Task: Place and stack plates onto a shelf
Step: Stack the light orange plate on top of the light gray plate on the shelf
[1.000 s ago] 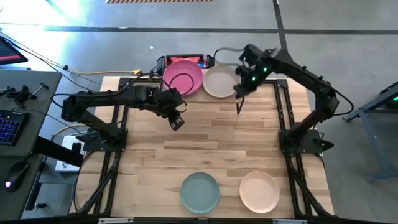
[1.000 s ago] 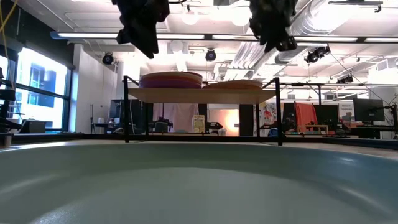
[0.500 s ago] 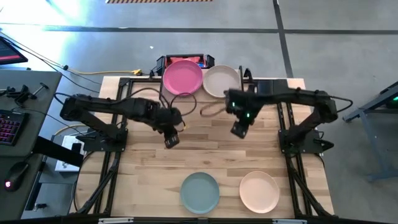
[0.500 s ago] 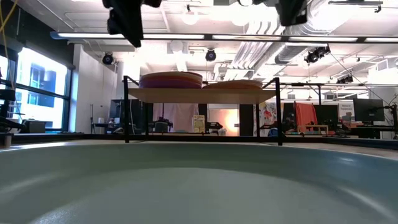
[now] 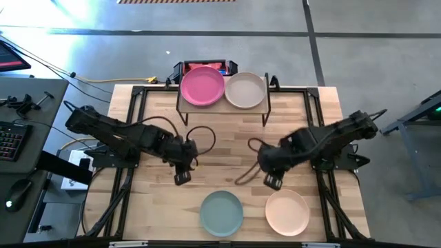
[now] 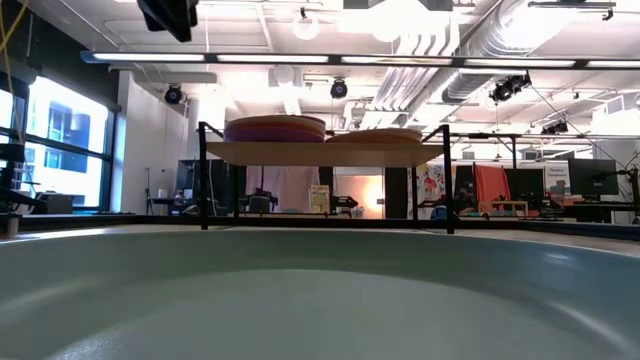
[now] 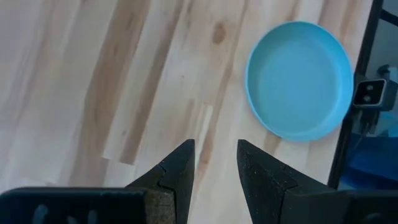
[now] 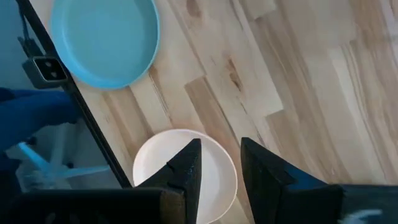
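Both grippers hang empty with fingers narrowly parted over the wooden table [image 5: 227, 148], the left gripper [image 5: 182, 178] near the round teal plate [image 5: 221, 213], the right gripper [image 5: 273, 182] high up behind the cream plate [image 5: 287, 212], both by the front edge, while pink [image 5: 202, 86] and beige [image 5: 245, 89] plates sit on the small wooden shelf [image 5: 222, 105] at the back edge.

Bright, even overhead light. In the low view, ceiling strip lamps [image 6: 330, 58] glare white and a window [image 6: 60, 140] blooms at left; the near teal plate [image 6: 320, 300] is blurred. Shadows on the wooden tabletop [image 5: 227, 148] are faint.
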### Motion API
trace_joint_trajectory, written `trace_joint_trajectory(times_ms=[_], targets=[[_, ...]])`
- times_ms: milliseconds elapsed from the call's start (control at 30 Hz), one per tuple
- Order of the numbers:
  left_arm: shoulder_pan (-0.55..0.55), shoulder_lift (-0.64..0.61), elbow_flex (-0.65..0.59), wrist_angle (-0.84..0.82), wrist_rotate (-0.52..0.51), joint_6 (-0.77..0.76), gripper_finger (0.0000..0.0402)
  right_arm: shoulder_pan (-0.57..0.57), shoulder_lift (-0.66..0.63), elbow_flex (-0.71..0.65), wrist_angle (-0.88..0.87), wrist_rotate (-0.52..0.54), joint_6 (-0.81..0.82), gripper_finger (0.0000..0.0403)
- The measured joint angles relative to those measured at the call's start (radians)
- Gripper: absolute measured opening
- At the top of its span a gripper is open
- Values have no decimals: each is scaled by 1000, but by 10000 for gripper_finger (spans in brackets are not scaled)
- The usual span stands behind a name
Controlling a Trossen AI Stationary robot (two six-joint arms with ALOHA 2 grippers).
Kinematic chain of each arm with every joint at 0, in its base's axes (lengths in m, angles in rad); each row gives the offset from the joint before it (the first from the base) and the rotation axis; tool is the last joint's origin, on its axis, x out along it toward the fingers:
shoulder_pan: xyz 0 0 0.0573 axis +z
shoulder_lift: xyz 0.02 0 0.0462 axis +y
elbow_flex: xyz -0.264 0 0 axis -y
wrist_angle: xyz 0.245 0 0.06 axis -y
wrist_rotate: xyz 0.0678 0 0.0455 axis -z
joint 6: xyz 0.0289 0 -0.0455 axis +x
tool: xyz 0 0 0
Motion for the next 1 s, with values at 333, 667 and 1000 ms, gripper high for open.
trace_joint_trajectory(times_ms=[333,667,1000], targets=[[-106,0,0,2,-8,-89,111,148,61,-1,11,42,-62,90],[-175,0,0,4,-41,-116,110,191,224,-1,26,43,-349,90],[-191,0,0,4,-56,-135,110,190,402,-1,72,32,-515,90]])
